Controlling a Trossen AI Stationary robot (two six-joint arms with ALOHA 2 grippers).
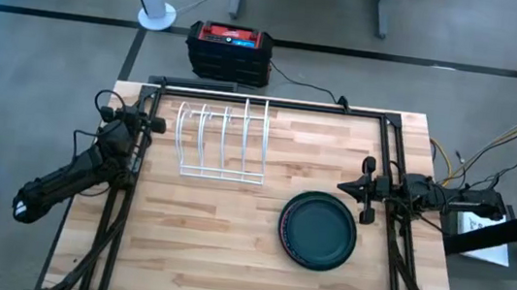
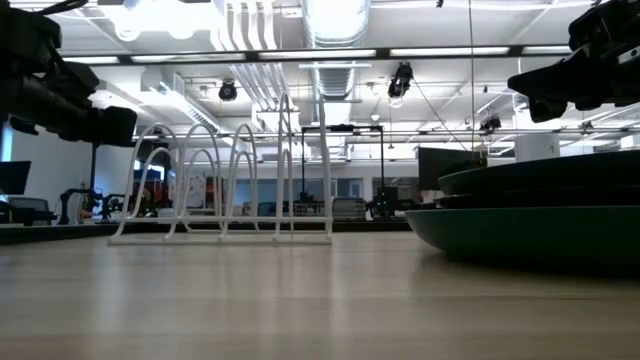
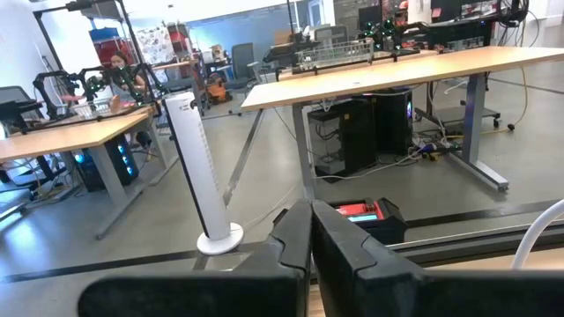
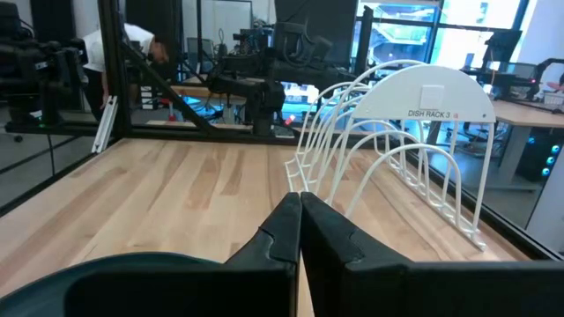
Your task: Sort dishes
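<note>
While both arms wait at the table's edges, the stacked dishes (image 1: 318,231) lie just beside the right gripper (image 1: 343,186) — well apart from the left gripper (image 1: 155,125). Both pincers are pressed shut, holding nothing — the right arm is nearer.

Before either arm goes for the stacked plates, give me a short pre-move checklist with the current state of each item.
1. Stack of plates within reach, flat on the table, near the right side: ok.
2. Wire rack upright with no plate in its slots: ok.
3. Right tool free of load: ok, shut on nothing, hovering just beside the stack's edge.
4. Left tool free of load: ok, shut and parked at the table's left edge, near the rack.
5. Tools opened for a grasp: not ok, both are closed.
6. Number of plates in the stack: cannot tell; only the dark teal top plate and layered rims show.
</note>
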